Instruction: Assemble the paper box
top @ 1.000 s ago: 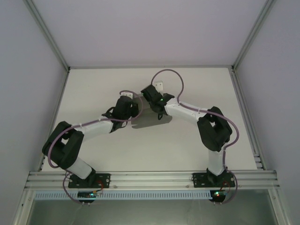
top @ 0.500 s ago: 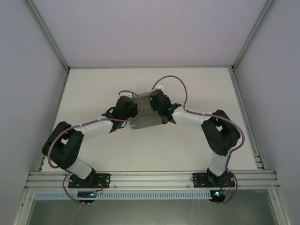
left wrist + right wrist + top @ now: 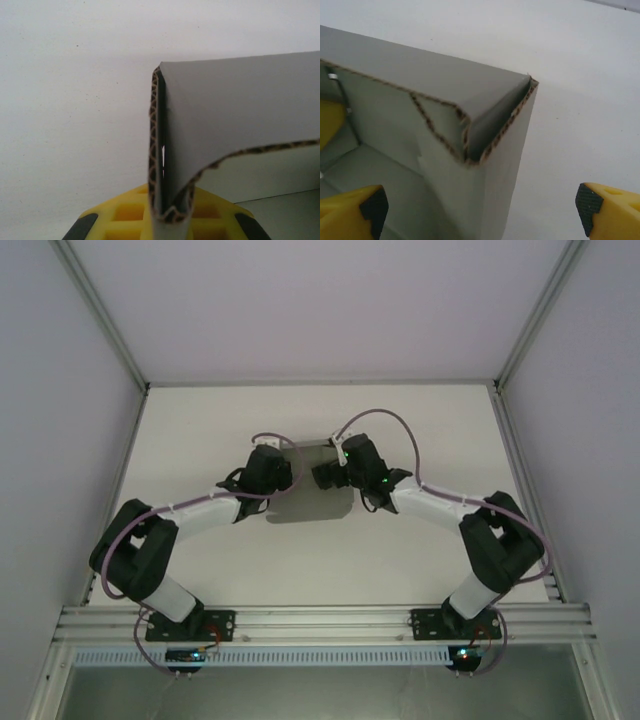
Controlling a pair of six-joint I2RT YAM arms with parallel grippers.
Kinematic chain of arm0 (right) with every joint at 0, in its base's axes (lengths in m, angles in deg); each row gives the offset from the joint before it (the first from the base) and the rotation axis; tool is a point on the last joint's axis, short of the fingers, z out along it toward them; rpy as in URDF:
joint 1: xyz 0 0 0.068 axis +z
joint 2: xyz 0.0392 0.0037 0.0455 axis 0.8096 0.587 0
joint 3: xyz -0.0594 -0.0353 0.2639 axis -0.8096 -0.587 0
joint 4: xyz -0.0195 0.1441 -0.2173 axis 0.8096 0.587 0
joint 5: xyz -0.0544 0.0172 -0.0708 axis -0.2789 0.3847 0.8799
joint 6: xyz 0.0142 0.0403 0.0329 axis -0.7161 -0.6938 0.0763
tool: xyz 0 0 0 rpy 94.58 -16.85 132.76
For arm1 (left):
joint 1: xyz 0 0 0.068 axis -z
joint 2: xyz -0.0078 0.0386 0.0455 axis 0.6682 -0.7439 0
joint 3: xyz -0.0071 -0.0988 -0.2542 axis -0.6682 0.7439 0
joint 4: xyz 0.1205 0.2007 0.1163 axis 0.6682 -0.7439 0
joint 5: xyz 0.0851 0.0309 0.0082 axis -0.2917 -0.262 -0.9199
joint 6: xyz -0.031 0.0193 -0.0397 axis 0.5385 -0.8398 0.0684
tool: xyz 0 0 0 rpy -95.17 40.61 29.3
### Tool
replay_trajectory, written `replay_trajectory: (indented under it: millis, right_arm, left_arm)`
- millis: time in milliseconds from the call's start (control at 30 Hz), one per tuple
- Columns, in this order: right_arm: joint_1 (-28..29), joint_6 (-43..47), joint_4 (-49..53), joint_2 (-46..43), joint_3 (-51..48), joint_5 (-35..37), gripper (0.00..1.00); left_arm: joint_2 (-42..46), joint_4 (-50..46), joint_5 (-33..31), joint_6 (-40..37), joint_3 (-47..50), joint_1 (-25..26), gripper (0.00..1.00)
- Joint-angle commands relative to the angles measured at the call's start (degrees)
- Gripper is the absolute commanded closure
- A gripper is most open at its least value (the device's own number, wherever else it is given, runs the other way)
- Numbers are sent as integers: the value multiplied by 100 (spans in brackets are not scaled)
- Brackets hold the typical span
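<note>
The paper box (image 3: pixel 312 502) is grey corrugated cardboard, partly folded up, lying mid-table between the two arms. My left gripper (image 3: pixel 288 478) is shut on the box's left wall. In the left wrist view the doubled-over wall (image 3: pixel 240 110) stands pinched between the yellow jaws of that gripper (image 3: pixel 167 220). My right gripper (image 3: pixel 326 477) is open at the box's right side. In the right wrist view its yellow fingers (image 3: pixel 357 212) stand far apart on either side of a folded corner of the box (image 3: pixel 445 85), touching nothing.
The white table (image 3: pixel 440 440) is boxed in by pale walls and aluminium posts. A metal rail (image 3: pixel 320 620) carrying both arm bases runs along the near edge. There is open surface behind, in front of and to both sides of the box.
My right gripper has gone from shut to wide open, letting go of the cardboard, and its arm has swung to the right. The left gripper has kept its hold without moving.
</note>
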Motion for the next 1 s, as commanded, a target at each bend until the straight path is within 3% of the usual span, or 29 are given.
replay_trajectory:
  millis: [0,167,267,500,600,633,800,967]
  right_arm:
    - [-5,-46,-291,-529,-193,-176,1]
    - [-61,-93,103,-958,-308,44,1]
    - [-220,-209,668,-1008,-203,-292,2]
    - [-650,-550,923,-512,47,-1418,31]
    - [-676,-566,823,-171,309,-1677,39]
    - [-673,-578,824,-57,428,-1632,39]
    - [-655,-695,1175,541,978,-1376,68]
    - [-573,-732,1202,923,1274,-743,78]
  left_arm:
    - [113,47,-83,2,-194,-30,100]
    - [134,48,-91,-16,-194,-28,100]
    - [128,36,-87,-57,-211,-35,100]
    - [87,17,-55,-77,-236,-28,100]
    - [60,-6,-21,-81,-261,-24,100]
    - [55,-24,-8,-74,-270,-29,100]
    - [94,-37,-6,-79,-270,-27,100]
    - [109,-57,5,-108,-273,-30,100]
